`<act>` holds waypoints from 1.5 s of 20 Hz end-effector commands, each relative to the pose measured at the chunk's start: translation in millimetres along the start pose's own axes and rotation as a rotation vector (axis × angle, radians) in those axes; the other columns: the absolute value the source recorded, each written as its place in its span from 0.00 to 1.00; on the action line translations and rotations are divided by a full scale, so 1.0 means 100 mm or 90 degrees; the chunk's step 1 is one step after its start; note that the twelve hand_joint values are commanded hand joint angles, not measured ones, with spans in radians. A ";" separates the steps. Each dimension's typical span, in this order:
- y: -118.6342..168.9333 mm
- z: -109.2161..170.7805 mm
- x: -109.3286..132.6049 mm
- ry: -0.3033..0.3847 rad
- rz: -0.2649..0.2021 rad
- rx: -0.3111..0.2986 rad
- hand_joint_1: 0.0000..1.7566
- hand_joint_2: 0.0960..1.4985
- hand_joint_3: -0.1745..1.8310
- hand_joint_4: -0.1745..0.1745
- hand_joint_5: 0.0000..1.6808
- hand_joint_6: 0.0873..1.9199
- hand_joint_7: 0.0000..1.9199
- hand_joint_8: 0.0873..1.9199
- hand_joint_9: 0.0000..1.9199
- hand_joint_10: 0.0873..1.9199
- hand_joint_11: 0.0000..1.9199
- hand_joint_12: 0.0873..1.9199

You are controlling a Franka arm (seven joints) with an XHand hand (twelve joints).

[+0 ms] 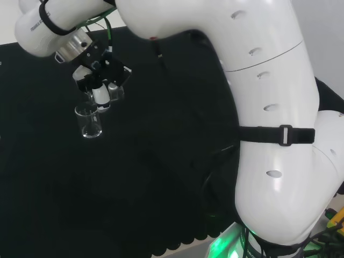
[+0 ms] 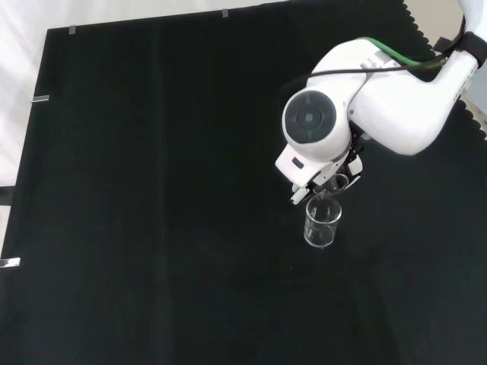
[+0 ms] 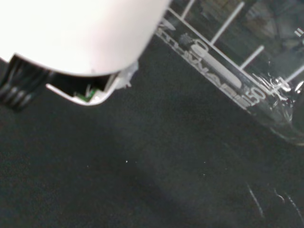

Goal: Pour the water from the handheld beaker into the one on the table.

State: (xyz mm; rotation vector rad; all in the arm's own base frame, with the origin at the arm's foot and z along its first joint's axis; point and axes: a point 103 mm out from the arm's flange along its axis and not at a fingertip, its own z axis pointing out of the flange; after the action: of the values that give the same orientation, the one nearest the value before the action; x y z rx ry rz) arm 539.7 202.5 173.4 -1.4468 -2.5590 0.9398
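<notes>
A clear glass beaker (image 1: pixel 88 121) stands upright on the black cloth (image 1: pixel 161 177); in the front view this table beaker (image 2: pixel 323 223) sits just below the arm's round grey cap. The hand (image 1: pixel 100 86) hangs right above it and is curled round a second, smaller clear beaker (image 1: pixel 115 92), held tilted over the standing one's rim. The front view shows the hand (image 2: pixel 329 180) tucked under the white link, with the held beaker's rim (image 2: pixel 339 182) peeking out. Close by the palm (image 3: pixel 80 38) the wrist view shows the held beaker (image 3: pixel 237 66) with white scale marks. Water level in either vessel is unclear.
The arm's big white links (image 1: pixel 269 123) take up the right of the head view. In the front view the white link with its grey cap (image 2: pixel 310 118) stands before the hand. Bare black cloth (image 2: pixel 152 190) stretches to the left, with the bench's pale edge (image 2: pixel 19 114) beyond.
</notes>
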 end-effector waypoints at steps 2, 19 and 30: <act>-0.09 -0.03 -0.09 0.082 0.009 -0.087 0.80 0.28 0.68 0.00 0.48 1.00 0.77 1.00 0.82 0.79 0.66 0.67; -0.22 0.01 -0.22 0.190 0.026 -0.206 0.80 0.28 0.68 0.00 0.48 1.00 0.77 1.00 0.82 0.79 0.66 0.67; -0.28 0.04 -0.28 0.212 0.024 -0.234 0.80 0.28 0.68 0.00 0.48 1.00 0.77 1.00 0.82 0.79 0.66 0.67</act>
State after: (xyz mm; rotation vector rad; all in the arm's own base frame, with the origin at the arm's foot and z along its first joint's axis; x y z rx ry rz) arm 532.7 169.8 190.2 -1.5769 -2.5420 0.2195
